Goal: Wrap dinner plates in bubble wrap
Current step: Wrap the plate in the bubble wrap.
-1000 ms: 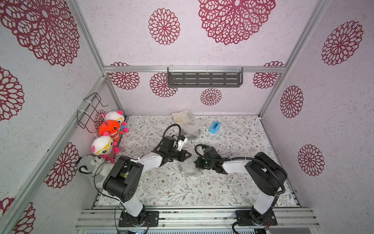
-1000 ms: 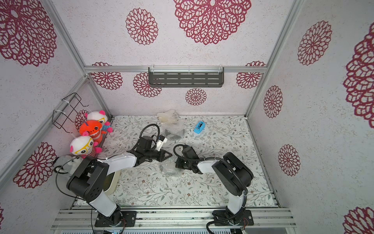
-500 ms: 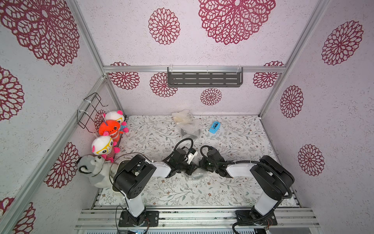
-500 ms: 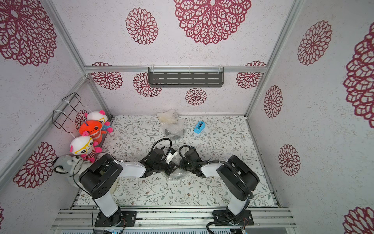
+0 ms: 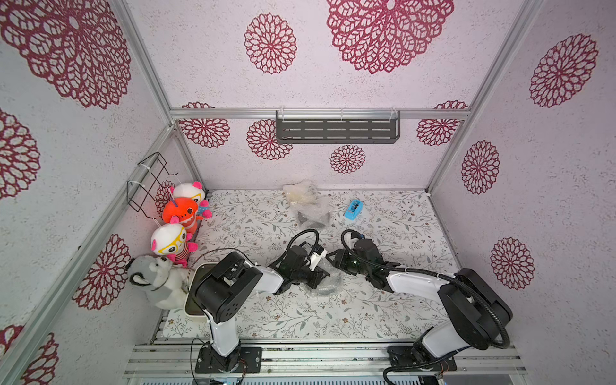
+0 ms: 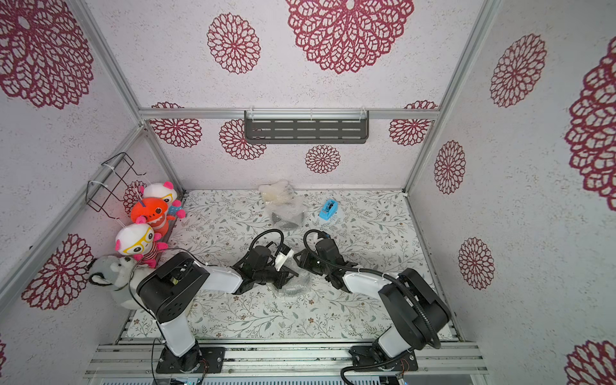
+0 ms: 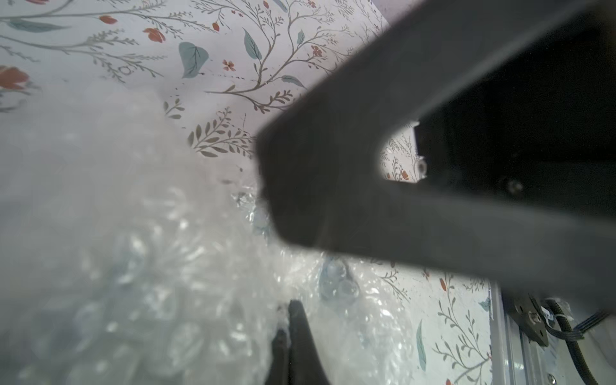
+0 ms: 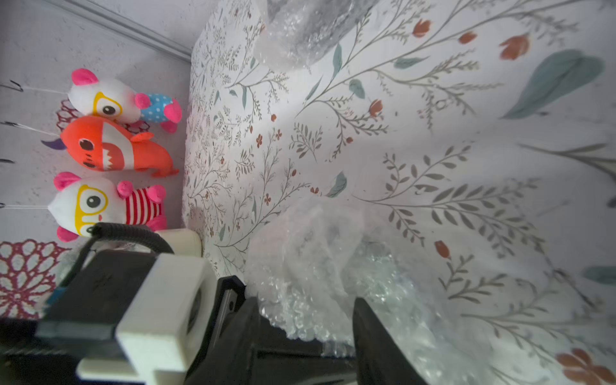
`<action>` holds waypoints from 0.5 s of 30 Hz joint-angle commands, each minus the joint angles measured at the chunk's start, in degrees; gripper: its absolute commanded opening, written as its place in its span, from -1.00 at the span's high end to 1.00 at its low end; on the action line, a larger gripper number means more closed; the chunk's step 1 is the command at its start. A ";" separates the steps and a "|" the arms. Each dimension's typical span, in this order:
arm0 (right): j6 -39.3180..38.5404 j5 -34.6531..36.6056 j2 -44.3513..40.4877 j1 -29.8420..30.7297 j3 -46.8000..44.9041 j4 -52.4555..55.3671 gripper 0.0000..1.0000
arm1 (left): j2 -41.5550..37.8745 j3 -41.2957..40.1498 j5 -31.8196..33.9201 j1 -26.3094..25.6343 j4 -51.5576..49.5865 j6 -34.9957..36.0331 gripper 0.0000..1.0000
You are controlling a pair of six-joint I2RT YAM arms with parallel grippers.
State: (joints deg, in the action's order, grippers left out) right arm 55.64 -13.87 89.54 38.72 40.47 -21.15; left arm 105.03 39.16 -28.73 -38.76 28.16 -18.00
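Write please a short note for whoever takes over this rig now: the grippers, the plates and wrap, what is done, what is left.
Left gripper: shut on the bubble wrap of the middle bundle.
Right gripper: open, with the same wrap between its jaws, not held.
At the back lie a pale bundle and a dark bundle, with the blue tape dispenser beside them.
Done: those two look wrapped.
Left: close the middle bundle. Its plate hardly shows through the wrap.
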 commanded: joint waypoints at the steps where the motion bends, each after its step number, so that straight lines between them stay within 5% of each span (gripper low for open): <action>1: 0.69 -2.22 2.21 0.74 3.06 2.54 0.02 | 2.19 -1.44 1.37 -1.27 -1.74 1.39 1.00; 3: 1.19 -4.35 3.53 0.74 3.51 1.41 0.14 | 2.38 -1.45 1.42 -1.30 -1.27 1.52 1.00; 6: 1.73 -3.88 1.21 0.76 2.34 4.67 0.79 | 2.48 -1.67 1.69 -1.25 -0.68 1.48 0.92; 8: 2.52 -3.46 -1.71 0.19 -0.25 7.01 0.99 | 2.41 -1.97 1.71 -1.24 -0.26 1.52 0.87; 15: 6.65 -7.34 1.16 -0.81 -8.31 5.32 1.00 | -8.70 -4.70 4.31 -1.23 -2.95 -0.69 0.49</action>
State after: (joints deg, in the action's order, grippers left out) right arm 59.75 -18.94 88.90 38.39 34.20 -18.04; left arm 102.39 36.45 -27.49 -39.68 29.26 -18.13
